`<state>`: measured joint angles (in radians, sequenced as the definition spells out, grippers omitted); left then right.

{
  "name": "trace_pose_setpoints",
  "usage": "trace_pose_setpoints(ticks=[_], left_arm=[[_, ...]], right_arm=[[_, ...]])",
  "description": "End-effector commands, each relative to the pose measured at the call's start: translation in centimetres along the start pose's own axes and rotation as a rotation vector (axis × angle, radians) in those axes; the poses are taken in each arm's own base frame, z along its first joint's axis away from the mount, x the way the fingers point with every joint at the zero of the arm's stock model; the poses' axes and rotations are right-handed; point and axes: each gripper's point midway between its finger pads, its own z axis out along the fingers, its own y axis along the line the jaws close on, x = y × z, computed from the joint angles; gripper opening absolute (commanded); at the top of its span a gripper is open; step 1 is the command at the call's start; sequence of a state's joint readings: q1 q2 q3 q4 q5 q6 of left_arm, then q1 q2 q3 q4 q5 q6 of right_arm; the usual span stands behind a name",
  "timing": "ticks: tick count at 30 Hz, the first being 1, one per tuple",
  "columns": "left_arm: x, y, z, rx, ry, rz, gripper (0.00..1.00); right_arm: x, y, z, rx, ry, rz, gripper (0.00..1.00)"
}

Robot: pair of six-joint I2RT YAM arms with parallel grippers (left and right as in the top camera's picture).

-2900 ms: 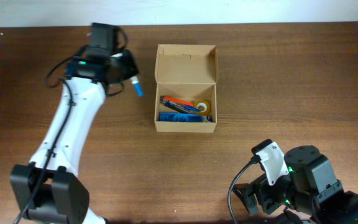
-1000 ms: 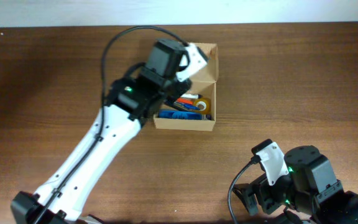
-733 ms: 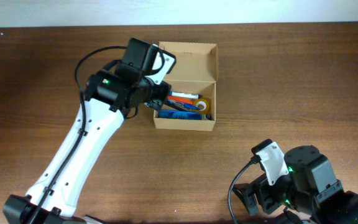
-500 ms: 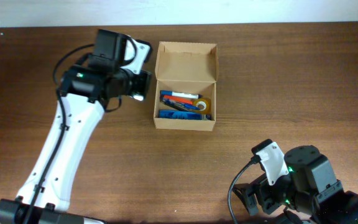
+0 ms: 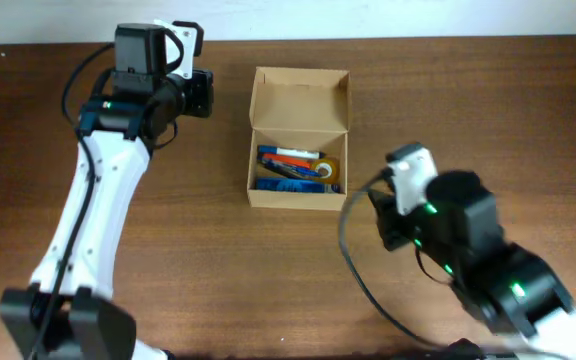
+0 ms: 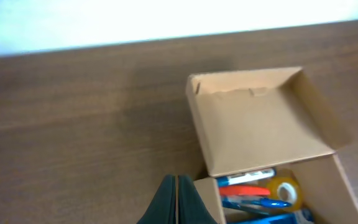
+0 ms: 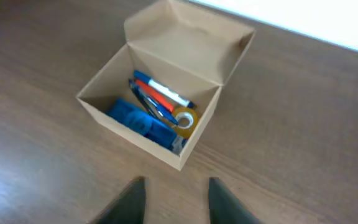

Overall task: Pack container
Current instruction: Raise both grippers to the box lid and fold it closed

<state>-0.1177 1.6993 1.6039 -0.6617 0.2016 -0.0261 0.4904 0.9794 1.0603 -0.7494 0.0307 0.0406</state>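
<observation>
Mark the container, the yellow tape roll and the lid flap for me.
container [image 5: 297, 201]: overhead view, front wall.
yellow tape roll [image 7: 185, 116]: right wrist view, its visible face.
lid flap [image 6: 260, 121]: left wrist view, inner face.

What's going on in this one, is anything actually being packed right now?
Nothing is in hand at the moment. The container sits open on the table, its flap lid standing back. A tape roll, an orange pen and blue items lie inside. The left tool is shut and empty, off to the lid's left. The right tool is open and empty, off the box's near right corner, facing it.
</observation>
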Motion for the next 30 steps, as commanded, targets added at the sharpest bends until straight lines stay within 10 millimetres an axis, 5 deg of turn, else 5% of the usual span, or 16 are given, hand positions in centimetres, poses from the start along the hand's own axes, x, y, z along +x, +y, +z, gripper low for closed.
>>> trace_pose_setpoints(ticks=[1, 6, 11, 17, 22, 30], left_arm=[[1.0, 0.2, 2.6, 0.058, 0.045, -0.072, 0.02], [2.9, 1.2, 8.8, 0.086, 0.086, -0.178, 0.02], [2.9, 1.5, 14.9, 0.159, 0.026, -0.349, 0.02], [5.6, 1.3, 19.2, 0.223, 0.085, -0.496, 0.02], [6.5, 0.0, 20.8, 0.313, 0.141, -0.553, 0.02], [5.9, -2.1, 20.5, 0.395, 0.143, -0.55, 0.02]], right_arm=[[0.0, -1.5, 3.0, 0.059, 0.048, 0.04, 0.14], [-0.9, -7.8, 8.8, 0.088, 0.034, 0.255, 0.06], [-1.4, -12.7, 14.7, -0.121, -0.051, 0.473, 0.04], [1.1, -13.0, 21.6, -0.294, -0.038, 0.641, 0.04], [2.5, -12.3, 26.0, -0.414, 0.031, 0.753, 0.04], [0.5, -8.8, 28.0, -0.489, 0.038, 0.692, 0.04]])
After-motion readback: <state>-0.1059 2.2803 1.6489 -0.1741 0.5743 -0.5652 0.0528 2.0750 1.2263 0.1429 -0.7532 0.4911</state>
